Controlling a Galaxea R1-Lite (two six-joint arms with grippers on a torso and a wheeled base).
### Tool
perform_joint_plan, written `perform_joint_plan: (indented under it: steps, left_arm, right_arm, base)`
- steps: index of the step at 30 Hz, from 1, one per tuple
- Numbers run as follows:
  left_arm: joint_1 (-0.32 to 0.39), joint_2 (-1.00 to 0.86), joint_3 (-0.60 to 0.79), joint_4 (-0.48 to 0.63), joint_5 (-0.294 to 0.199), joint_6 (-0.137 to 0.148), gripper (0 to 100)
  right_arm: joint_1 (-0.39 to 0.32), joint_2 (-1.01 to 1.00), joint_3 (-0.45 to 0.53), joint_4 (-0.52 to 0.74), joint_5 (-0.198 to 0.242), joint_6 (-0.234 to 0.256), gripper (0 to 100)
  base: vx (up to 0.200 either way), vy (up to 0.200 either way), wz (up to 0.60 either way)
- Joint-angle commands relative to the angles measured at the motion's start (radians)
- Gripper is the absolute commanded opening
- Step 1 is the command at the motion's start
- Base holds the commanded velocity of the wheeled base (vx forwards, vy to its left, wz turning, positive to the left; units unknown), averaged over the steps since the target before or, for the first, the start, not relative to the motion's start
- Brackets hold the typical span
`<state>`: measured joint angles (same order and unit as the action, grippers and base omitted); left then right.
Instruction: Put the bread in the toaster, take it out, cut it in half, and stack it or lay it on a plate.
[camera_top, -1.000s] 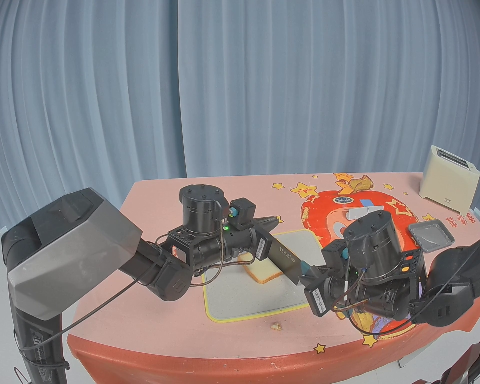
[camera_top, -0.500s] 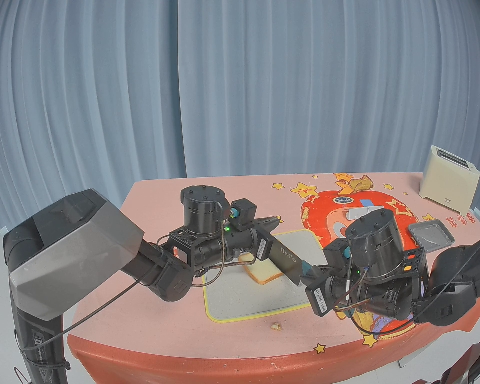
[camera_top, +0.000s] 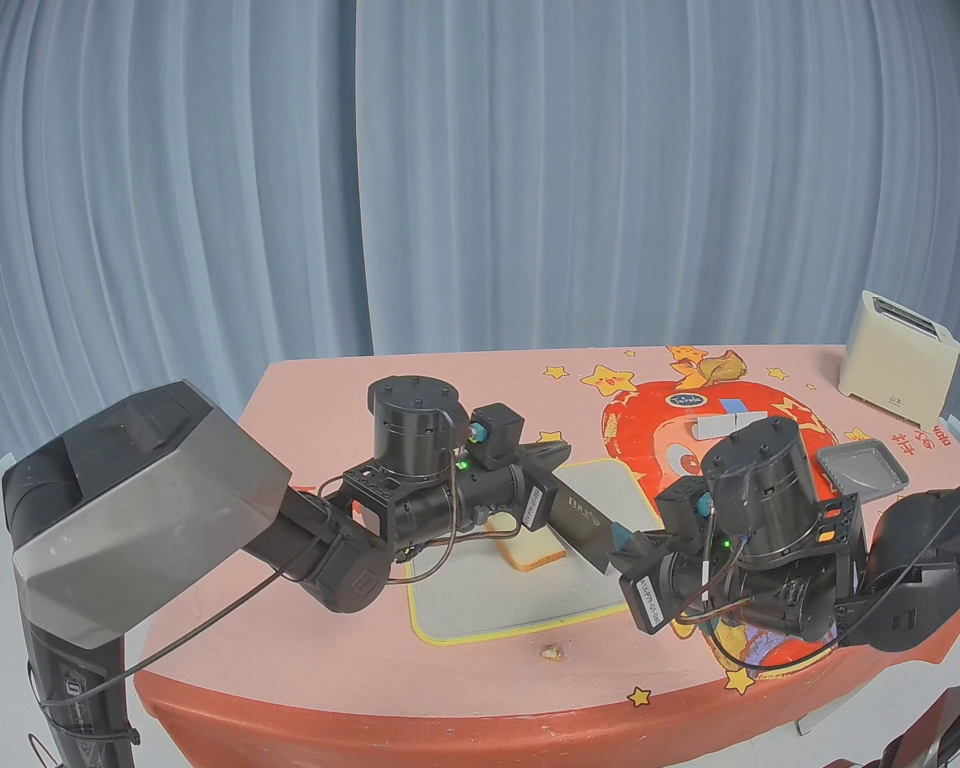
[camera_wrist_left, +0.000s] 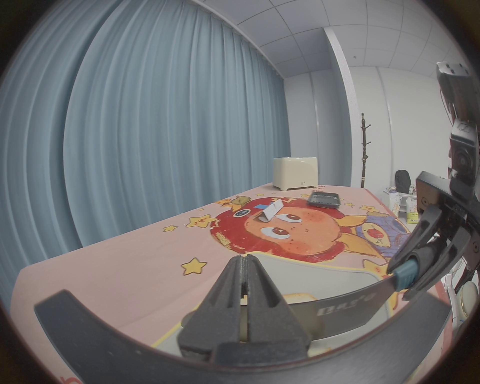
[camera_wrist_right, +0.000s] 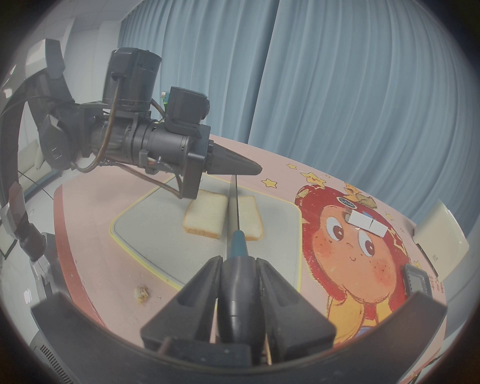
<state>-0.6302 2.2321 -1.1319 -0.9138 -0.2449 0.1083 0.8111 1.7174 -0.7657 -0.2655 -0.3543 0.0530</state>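
Observation:
A slice of bread (camera_top: 531, 549) (camera_wrist_right: 210, 216) lies on the grey cutting mat (camera_top: 470, 590) (camera_wrist_right: 150, 235). My right gripper (camera_top: 640, 562) (camera_wrist_right: 238, 264) is shut on the teal handle of a knife (camera_top: 582, 518) (camera_wrist_left: 345, 310). The knife's blade (camera_wrist_right: 236, 197) stands edge-down across the middle of the bread. My left gripper (camera_top: 548, 458) (camera_wrist_left: 245, 265) is shut with nothing in it, its fingers lying across the top of the blade's far end. The cream toaster (camera_top: 897, 370) (camera_wrist_left: 295, 173) stands at the table's far right corner.
A small grey tray (camera_top: 862, 470) (camera_wrist_left: 324, 199) sits on the cartoon tablecloth beside my right arm. White paper tags (camera_top: 728, 424) (camera_wrist_right: 367, 223) lie on the cartoon face. A crumb (camera_top: 550, 652) (camera_wrist_right: 141, 294) rests near the table's front edge.
Both arms have shifted a little to the right. The knife has slid that way across the bread, and the left gripper has moved with it.

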Motion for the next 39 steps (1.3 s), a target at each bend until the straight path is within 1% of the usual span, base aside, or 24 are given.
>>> perform_joint_plan:
  steps: [1, 8, 20, 26, 32, 39]
  left_arm:
    - [-0.013, 0.001, -0.003, 0.0, -0.001, 0.001, 0]
    - [-0.014, 0.0, -0.009, -0.002, -0.001, -0.001, 0]
    - [-0.006, 0.0, 0.04, -0.005, 0.007, 0.001, 0]
    - [-0.008, -0.003, 0.012, -0.003, 0.007, 0.001, 0]
    - [-0.006, -0.012, -0.017, 0.0, 0.007, 0.001, 0]
    - [-0.006, -0.009, -0.003, -0.003, 0.007, 0.001, 0]
  right_arm:
    - [0.002, -0.016, 0.0, -0.004, 0.0, -0.001, 0]
    - [0.007, -0.01, 0.003, -0.004, -0.002, -0.001, 0]
    - [0.014, 0.001, 0.006, -0.014, -0.008, 0.001, 0]
    - [0.011, 0.008, 0.008, -0.004, -0.008, 0.001, 0]
    - [0.002, 0.025, -0.001, -0.023, -0.008, 0.001, 0]
    - [0.007, 0.014, 0.0, -0.012, -0.009, 0.001, 0]
  base:
    - [0.0, 0.0, 0.0]
    - [0.0, 0.0, 0.0]
    - [0.0, 0.0, 0.0]
    - [0.0, 0.0, 0.0]
    - [0.0, 0.0, 0.0]
    - [0.0, 0.0, 0.0]
